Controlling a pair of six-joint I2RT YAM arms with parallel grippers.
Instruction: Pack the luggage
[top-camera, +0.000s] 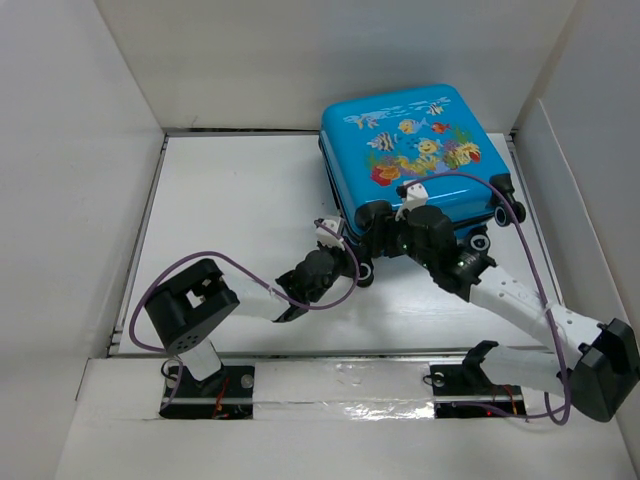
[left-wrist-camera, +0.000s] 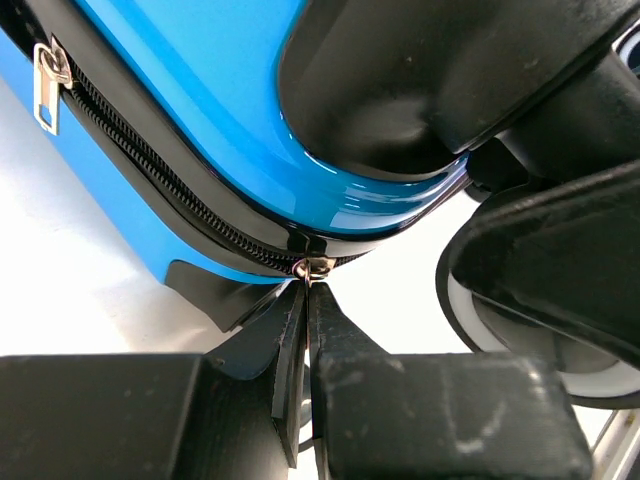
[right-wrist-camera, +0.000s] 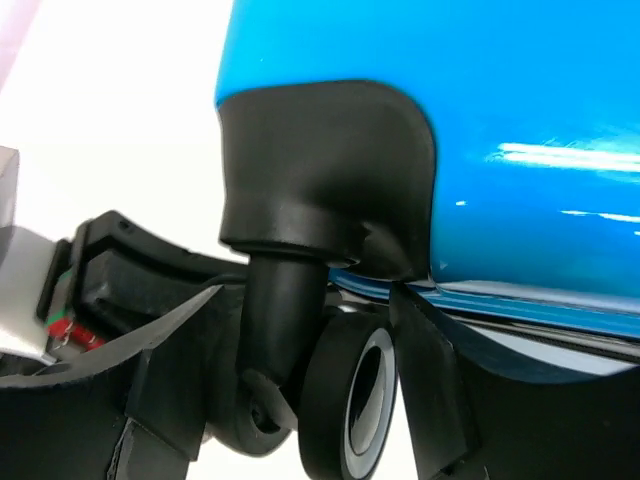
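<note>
Luggage (top-camera: 410, 150): small bright-blue hard-shell case w/ fish print, lying flat, lid down, at the far right of the white table (top-camera: 240, 190), wheels toward the arms. Both arms reach to its near edge.

Left gripper (left-wrist-camera: 305, 295): fingers pressed together, pinched on a small metal zip slider (left-wrist-camera: 316, 267) at a rounded corner of the case, right by a wheel. The zip track (left-wrist-camera: 140, 150) runs up and left from there to a second pull (left-wrist-camera: 48, 75) lying against the side, further along.

Right gripper (right-wrist-camera: 310, 300): jaws apart, one on each side of a black caster wheel (right-wrist-camera: 350, 400) under its moulded housing (right-wrist-camera: 320, 170). Pads look v. close to stem and tyre; I can't tell if they press on it.

My read: the step in hand is zipping the case shut, left pulling, right bracing. To do it well I'd get the right jaws firm on the caster first, so the case can't slide or spin on the table. Then I'd drag the slider along the track line, following the corner curve, not away from the shell. The hold on that slider is tiny, and a sideways tug prob. slips it. I'd go slow round the bend and keep the left wrist clear of the wheel beside it. Target, I think: meet the second pull.
</note>
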